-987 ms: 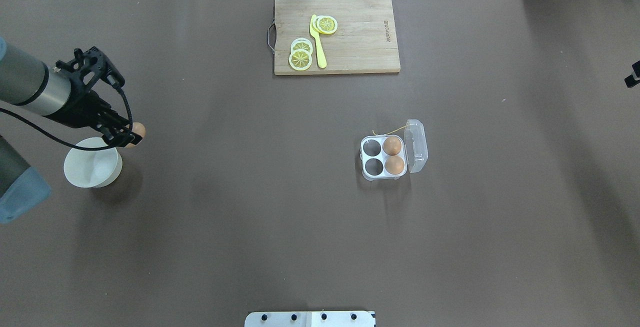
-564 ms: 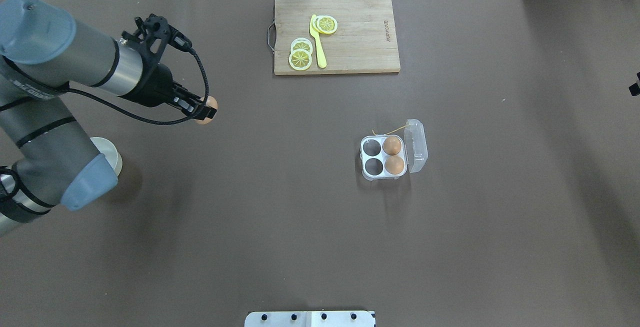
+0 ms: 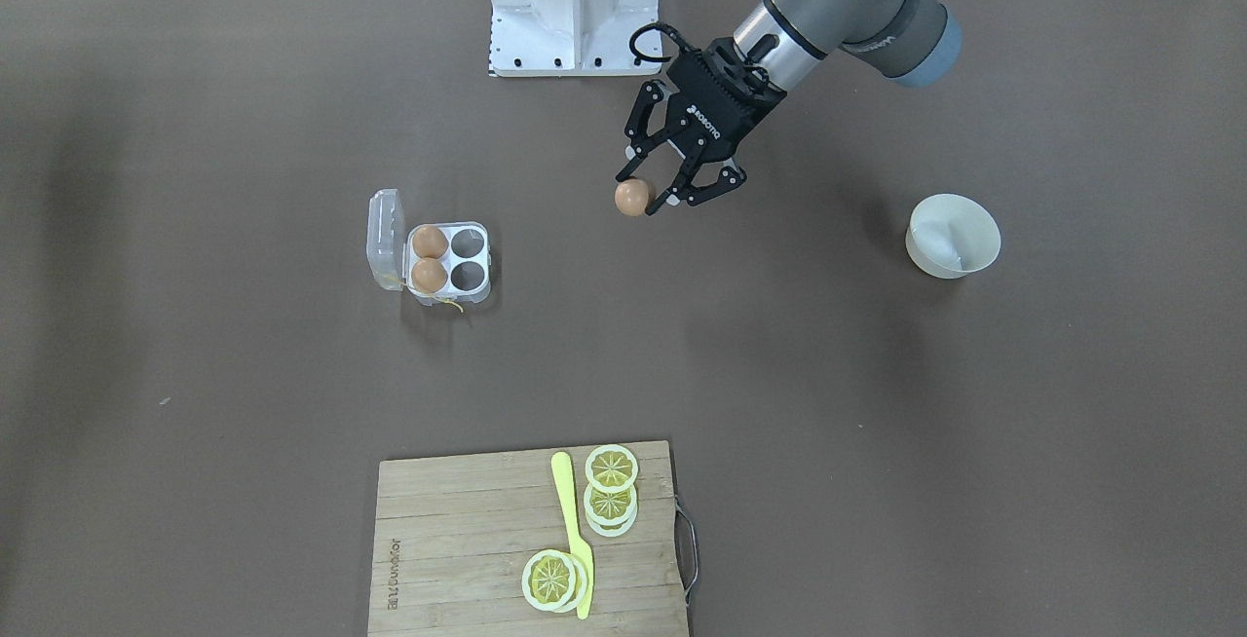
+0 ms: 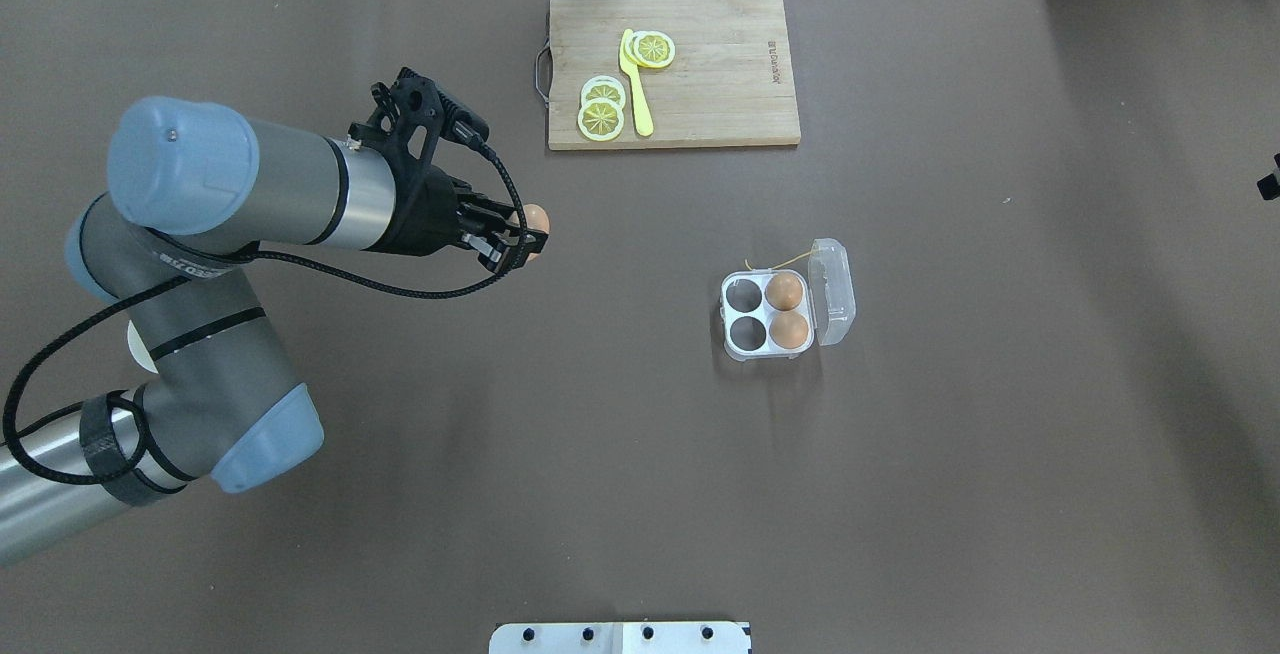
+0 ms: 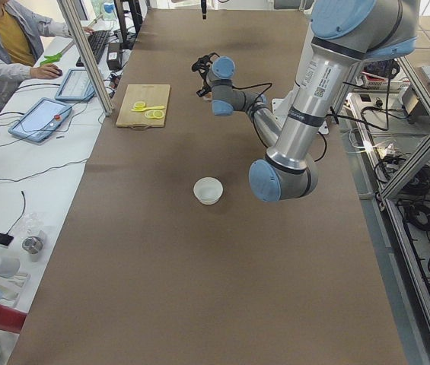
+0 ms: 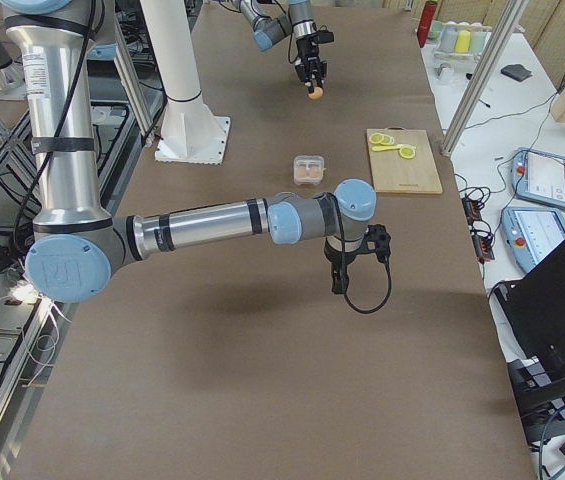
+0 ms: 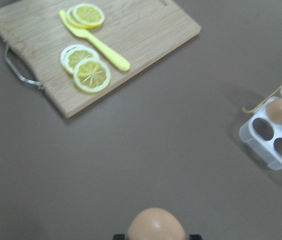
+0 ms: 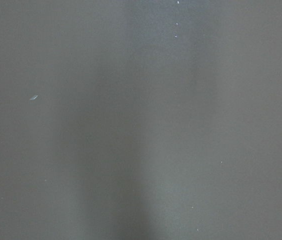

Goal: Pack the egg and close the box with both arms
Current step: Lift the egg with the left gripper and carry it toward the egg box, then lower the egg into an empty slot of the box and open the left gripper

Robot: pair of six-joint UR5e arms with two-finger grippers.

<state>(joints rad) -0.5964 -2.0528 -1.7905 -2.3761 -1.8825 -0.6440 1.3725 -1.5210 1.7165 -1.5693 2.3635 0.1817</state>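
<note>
1. Above the brown counter, between the white bowl and the egg carton, the left claw is clamped on a brown egg.
2. The carton sits open, with 2 eggs in the cells beside its lid.
3. The right claw hangs above the counter, well apart from the carton; whether it is apart or together cannot be told.

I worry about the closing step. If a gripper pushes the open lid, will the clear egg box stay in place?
Probably not by itself. The box is thin clear plastic and looks light, so it may slide on the smooth table. Its two eggs sit in the cells next to the lid, which may lessen tipping.
</note>
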